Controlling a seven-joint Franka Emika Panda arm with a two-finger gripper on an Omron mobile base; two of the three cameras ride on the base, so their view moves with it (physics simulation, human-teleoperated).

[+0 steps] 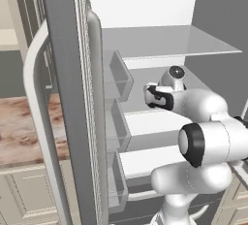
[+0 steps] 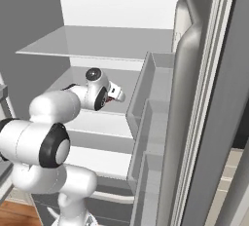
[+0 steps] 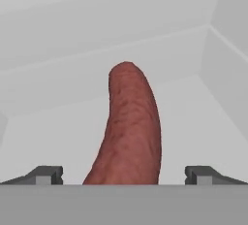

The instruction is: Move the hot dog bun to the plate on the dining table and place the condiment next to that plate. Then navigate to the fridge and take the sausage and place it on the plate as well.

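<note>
- Reaching into the open fridge [image 2: 121, 10], arm stretching over a middle glass shelf [image 1: 160, 122].
- Holding the gripper [image 3: 124, 174] spread wide, gripping nothing.
- Lying on the white shelf floor: the sausage [image 3: 130, 127], centred between the two fingertips [image 3: 46, 174], pointing away toward the far wall.

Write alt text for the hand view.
A curved dark red sausage lies on a white fridge shelf, running away from the camera between the open gripper's two dark fingertips. Neither tip touches it.
</note>
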